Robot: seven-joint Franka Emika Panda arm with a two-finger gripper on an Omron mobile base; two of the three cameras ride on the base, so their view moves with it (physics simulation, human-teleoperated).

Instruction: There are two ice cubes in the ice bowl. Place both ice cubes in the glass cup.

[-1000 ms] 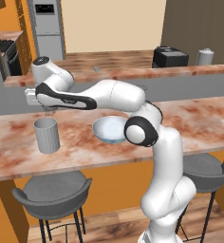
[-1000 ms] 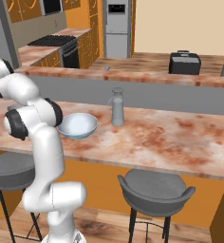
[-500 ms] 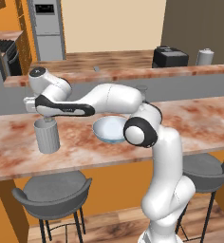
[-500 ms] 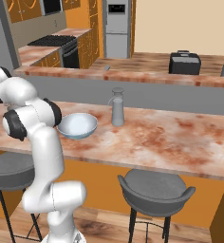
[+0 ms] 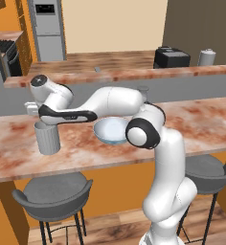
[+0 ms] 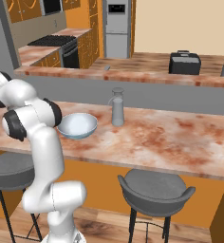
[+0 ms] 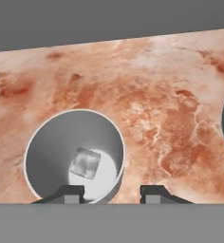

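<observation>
The ribbed grey glass cup stands at the left of the near counter. My gripper hangs just above its mouth. In the hand view I look down into the cup, where one pale ice cube lies on the bottom. My gripper sits over the cup's near rim with its jaws a small cube's width apart, shut on the other ice cube, which is hidden at the frame's bottom edge. The light-blue ice bowl sits to the cup's right and shows no cube inside.
A slim grey bottle stands behind and to the right of the bowl. On the back counter sit a black toaster and a grey canister. Grey stools stand under the counter's front edge.
The hand has swung down from above onto the cup's mouth. The jaws have kept the same width. Bowl, cup and bottle have not moved.
</observation>
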